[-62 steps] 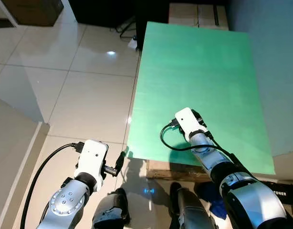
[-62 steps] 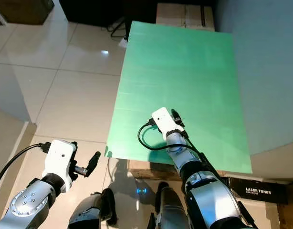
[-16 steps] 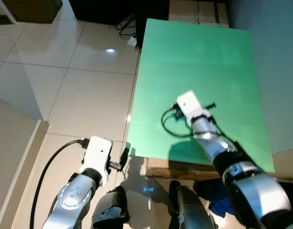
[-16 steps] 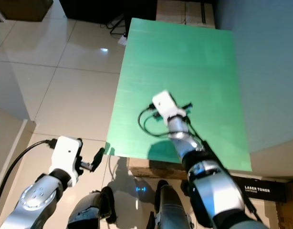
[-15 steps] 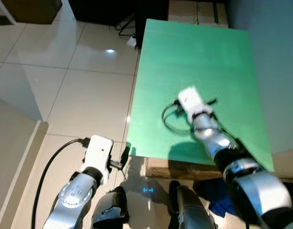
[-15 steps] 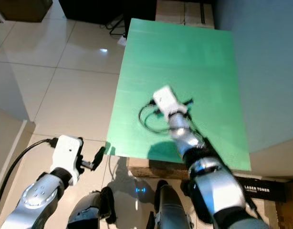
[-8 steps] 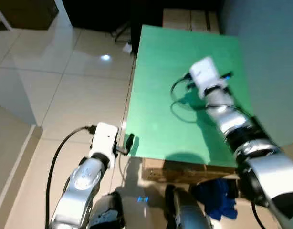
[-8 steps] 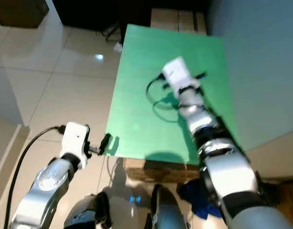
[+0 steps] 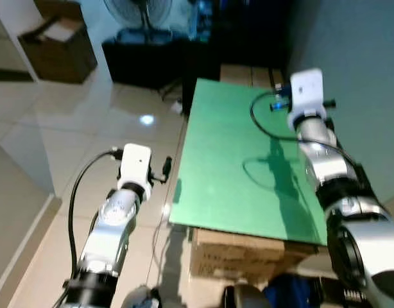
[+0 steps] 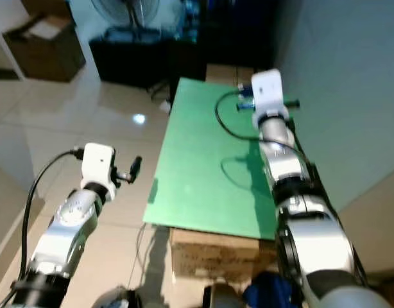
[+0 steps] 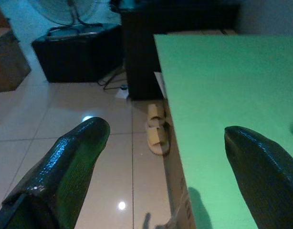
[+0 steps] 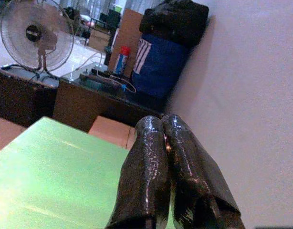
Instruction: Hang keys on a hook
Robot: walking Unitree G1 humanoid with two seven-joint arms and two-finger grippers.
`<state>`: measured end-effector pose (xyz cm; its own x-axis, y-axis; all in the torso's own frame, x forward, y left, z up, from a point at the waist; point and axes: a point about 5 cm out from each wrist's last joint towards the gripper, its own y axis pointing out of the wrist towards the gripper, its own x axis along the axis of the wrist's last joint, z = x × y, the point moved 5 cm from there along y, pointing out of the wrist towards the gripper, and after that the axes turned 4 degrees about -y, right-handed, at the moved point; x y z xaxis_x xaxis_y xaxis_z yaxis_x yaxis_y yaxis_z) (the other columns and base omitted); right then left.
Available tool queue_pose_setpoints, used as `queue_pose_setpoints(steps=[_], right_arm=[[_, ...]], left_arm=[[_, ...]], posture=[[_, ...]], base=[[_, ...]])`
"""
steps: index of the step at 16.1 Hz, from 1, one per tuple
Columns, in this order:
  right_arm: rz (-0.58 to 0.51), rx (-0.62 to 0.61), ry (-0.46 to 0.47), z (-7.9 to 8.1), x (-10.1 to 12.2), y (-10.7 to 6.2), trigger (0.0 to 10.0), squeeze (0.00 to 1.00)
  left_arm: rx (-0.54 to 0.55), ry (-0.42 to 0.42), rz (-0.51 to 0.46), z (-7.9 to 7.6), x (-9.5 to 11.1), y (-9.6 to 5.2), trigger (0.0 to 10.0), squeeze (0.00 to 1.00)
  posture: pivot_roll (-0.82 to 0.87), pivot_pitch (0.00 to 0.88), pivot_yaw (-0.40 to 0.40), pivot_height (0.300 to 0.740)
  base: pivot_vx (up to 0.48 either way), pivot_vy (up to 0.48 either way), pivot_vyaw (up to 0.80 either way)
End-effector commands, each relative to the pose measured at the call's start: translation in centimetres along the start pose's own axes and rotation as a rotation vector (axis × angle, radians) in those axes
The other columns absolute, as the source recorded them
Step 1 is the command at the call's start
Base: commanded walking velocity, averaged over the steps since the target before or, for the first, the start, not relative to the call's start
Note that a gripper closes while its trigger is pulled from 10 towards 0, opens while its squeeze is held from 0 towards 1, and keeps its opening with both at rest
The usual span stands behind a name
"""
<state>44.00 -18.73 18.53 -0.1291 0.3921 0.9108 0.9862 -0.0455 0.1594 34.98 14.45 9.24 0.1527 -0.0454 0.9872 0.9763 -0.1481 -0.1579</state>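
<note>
My right gripper (image 12: 161,123) is shut, its two black fingers (image 12: 145,157) pressed together. It is held high over the far right of the green table (image 9: 235,160), close to the grey wall (image 10: 341,96). I cannot make out any keys between the fingers, and no hook is visible on the wall. My left gripper (image 11: 165,138) is open with nothing in it. It is raised beside the table's left edge, over the tiled floor; the head view shows the left gripper (image 10: 136,165) too.
Behind the table stand a dark low cabinet (image 9: 145,58) and a fan (image 12: 34,33). A brown box (image 9: 59,45) sits far left. A pair of slippers (image 11: 156,130) lies by the table's left side. Cardboard boxes (image 9: 248,256) sit under the table.
The camera has tilted up. My right arm has risen off the green table toward the wall, fingers still shut. My left arm has lifted as well.
</note>
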Motion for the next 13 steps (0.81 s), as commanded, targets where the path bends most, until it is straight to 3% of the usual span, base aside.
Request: queue_pose_setpoints(steps=[1, 2, 3, 5, 6, 7, 8, 10, 11, 13], right_arm=[[0.029, -0.019, 0.029, -0.5, -1.1, -0.5, 0.0, 0.00], [0.065, -0.015, 0.019, -0.4, -2.5, -1.1, 0.0, 0.00], [0.163, 0.021, 0.012, 0.4, -6.1, -3.0, 0.0, 0.00], [0.269, 0.060, 0.048, 1.8, -9.4, -5.2, 0.0, 0.00], [0.391, 0.088, 0.124, 4.3, -12.6, -8.1, 0.0, 0.00], [0.425, 0.096, 0.160, 5.3, -13.4, -9.2, 0.0, 0.00], [0.429, 0.126, 0.172, 7.3, -13.6, -10.4, 0.0, 0.00], [0.392, 0.168, 0.161, 8.6, -12.9, -10.7, 0.0, 0.00], [0.349, 0.172, 0.152, 8.4, -11.9, -10.0, 0.0, 0.00], [0.306, 0.172, 0.139, 7.7, -10.8, -9.0, 0.0, 0.00]], left_arm=[[0.039, -0.013, -0.007, 0.9, 0.0, 0.2, 10.0, 0.00], [0.070, -0.031, -0.010, 1.6, -0.1, 0.3, 10.0, 0.00], [0.132, -0.101, 0.014, 2.7, -1.5, 0.3, 10.0, 0.00], [0.185, -0.189, 0.047, 3.8, -3.2, -0.1, 10.0, 0.00], [0.260, -0.312, 0.074, 5.6, -5.2, -1.5, 10.0, 0.00], [0.292, -0.364, 0.084, 6.3, -6.0, -2.1, 10.0, 0.00], [0.295, -0.347, 0.125, 6.6, -7.4, -3.0, 10.0, 0.00], [0.262, -0.319, 0.150, 5.9, -8.1, -3.1, 10.0, 0.00], [0.225, -0.288, 0.155, 5.4, -8.2, -2.6, 10.0, 0.00], [0.222, -0.284, 0.180, 5.9, -9.2, -2.4, 10.0, 0.00]], posture=[[-0.09, 0.000, -0.041, 0.723], [-0.10, 0.000, -0.056, 0.723], [-0.10, 0.000, -0.077, 0.723], [-0.10, 0.000, -0.061, 0.723], [-0.11, 0.000, -0.012, 0.723], [-0.11, 0.000, -0.012, 0.723], [-0.13, 0.000, 0.018, 0.723], [-0.13, 0.000, 0.026, 0.723], [-0.14, 0.000, 0.029, 0.723], [-0.16, 0.000, 0.018, 0.723]], base=[[0.000, 0.000, 0.00], [0.000, 0.000, 0.00], [0.000, 0.000, 0.00], [0.000, 0.000, 0.00], [0.000, 0.000, 0.00], [0.000, 0.000, 0.00], [0.000, 0.000, 0.00], [0.000, 0.000, 0.00], [0.000, 0.000, 0.00], [0.000, 0.000, 0.00]])
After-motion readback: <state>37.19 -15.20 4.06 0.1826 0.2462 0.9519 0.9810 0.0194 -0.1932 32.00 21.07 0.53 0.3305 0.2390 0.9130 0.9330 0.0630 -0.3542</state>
